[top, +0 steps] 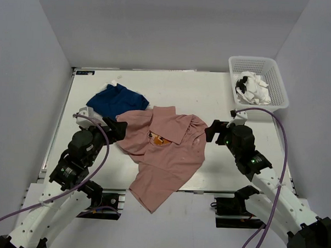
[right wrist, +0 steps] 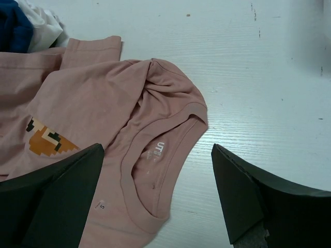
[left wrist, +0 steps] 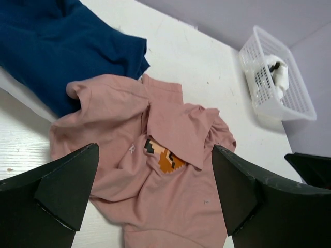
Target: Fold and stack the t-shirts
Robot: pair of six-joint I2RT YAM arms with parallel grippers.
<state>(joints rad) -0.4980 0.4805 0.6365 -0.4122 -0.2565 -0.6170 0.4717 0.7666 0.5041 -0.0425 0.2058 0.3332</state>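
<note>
- The pink t-shirt [top: 164, 151] lay crumpled in the middle of the tabletop [top: 211, 93], with its lower part hanging over the near edge.
- Its orange-brown graphic [left wrist: 164, 157] was partly covered by a fold, and the collar [right wrist: 160, 155] faced the right side.
- The navy t-shirt [top: 118, 100] lay just behind the pink t-shirt's left corner, touching it, with a white t-shirt [right wrist: 45, 23] showing beside it.
- The left gripper [top: 115, 127] was at the pink t-shirt's left edge, jaws spread wide and holding nothing.
- The right gripper [top: 213, 130] was at the pink t-shirt's right edge near the collar, jaws also apart and empty.
- A white basket [top: 279, 79] with crumpled white cloth [top: 254, 90] stood well apart, behind and right of the pink t-shirt.
</note>
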